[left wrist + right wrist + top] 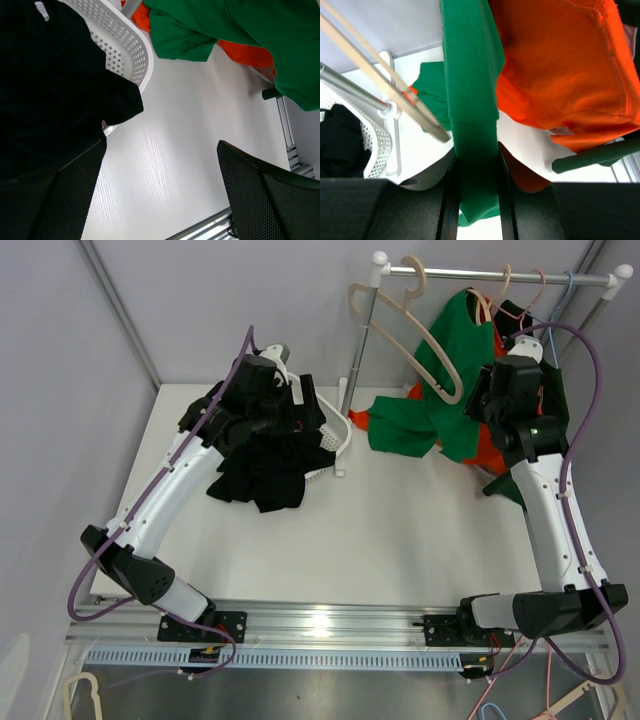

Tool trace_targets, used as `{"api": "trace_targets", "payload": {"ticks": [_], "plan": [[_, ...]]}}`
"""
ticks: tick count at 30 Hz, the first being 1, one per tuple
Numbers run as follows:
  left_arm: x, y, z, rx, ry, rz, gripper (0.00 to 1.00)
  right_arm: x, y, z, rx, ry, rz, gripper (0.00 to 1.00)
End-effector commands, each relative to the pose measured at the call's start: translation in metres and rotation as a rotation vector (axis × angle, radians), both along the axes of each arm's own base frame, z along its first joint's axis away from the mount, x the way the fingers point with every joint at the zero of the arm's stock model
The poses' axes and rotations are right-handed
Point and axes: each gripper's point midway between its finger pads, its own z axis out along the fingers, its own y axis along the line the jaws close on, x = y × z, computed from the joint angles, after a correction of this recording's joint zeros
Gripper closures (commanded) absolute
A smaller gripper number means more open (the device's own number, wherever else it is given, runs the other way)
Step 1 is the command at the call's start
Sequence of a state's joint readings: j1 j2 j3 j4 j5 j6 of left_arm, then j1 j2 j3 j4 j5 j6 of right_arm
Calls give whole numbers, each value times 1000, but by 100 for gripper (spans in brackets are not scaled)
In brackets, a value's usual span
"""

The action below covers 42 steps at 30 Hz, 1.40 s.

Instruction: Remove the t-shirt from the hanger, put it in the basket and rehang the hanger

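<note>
A green t-shirt hangs from a hanger on the rail, its lower part draped on the table. My right gripper is shut on a band of the green t-shirt, the cloth pinched between both fingers. An orange t-shirt hangs just behind it. My left gripper is open and empty above the table, next to a black garment spilling from a white basket. The green shirt also shows in the left wrist view.
An empty beige hanger hangs at the rail's left end, near the rack's upright post. More hangers hang at the rail's right. The white basket rim lies close to my left gripper. A dark green bar shows at the right.
</note>
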<state>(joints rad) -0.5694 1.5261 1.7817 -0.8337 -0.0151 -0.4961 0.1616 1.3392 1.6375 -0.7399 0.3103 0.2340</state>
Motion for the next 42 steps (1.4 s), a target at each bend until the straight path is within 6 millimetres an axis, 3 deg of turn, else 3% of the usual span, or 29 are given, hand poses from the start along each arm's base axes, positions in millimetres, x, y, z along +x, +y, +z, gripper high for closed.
{"api": "trace_targets", "payload": {"ticks": [1,2,5,7,11,12,16,17,19,20,22,24,26,27,28,29,30,32,33,34,37,42], "plan": [[-6,-2,19,-34,-56,-20,1,-22,1,-3,33,16,-6,88],[-7,-3,20,-37,-58,-21,1,-23,1,-2,36,11,-4,87],[-7,-3,20,-38,-59,-21,1,-27,2,-2,38,3,5,60],[-7,-3,21,-39,-61,-21,1,-24,3,-4,35,5,6,48],[-8,-3,19,-36,-57,-23,0,-15,2,-1,28,-16,5,41],[-8,-3,19,-36,-57,-23,1,-11,1,1,29,-27,2,34],[-8,-3,17,-31,-56,-25,0,9,-5,19,20,-84,-16,33],[-8,-3,17,-31,-56,-25,1,14,-10,35,12,-124,-25,33],[-8,-2,17,-28,-59,-24,0,29,-14,37,-6,-126,-35,32],[-8,-2,19,-27,-62,-27,0,32,-20,57,-19,-168,-65,32],[-8,-1,20,-22,-69,-25,1,46,-25,59,-52,-158,-77,32],[-7,0,20,-16,-75,-23,1,50,-29,82,-71,-205,-93,32],[-4,-2,22,-17,-83,-25,1,60,-32,86,-77,-205,-96,27],[-4,-3,21,-16,-80,-33,1,61,-32,108,-67,-251,-94,27],[-2,-4,27,-25,-87,-33,0,74,-31,99,-77,-223,-86,27],[0,-7,24,-22,-78,-35,1,80,-29,105,-82,-237,-73,27],[0,-8,24,-25,-76,-36,0,86,-29,123,-95,-294,-60,27],[2,-8,26,-31,-80,-33,0,107,-28,122,-108,-323,-43,24],[4,-10,26,-36,-88,-33,0,116,-31,137,-110,-385,-33,24],[1,-14,25,-46,-80,-55,1,134,-32,125,-109,-368,-21,24],[9,-15,23,-27,-86,-53,1,168,-34,120,-79,-381,22,25],[21,-22,23,-13,-84,-56,1,200,-26,112,-58,-415,64,26]]}}
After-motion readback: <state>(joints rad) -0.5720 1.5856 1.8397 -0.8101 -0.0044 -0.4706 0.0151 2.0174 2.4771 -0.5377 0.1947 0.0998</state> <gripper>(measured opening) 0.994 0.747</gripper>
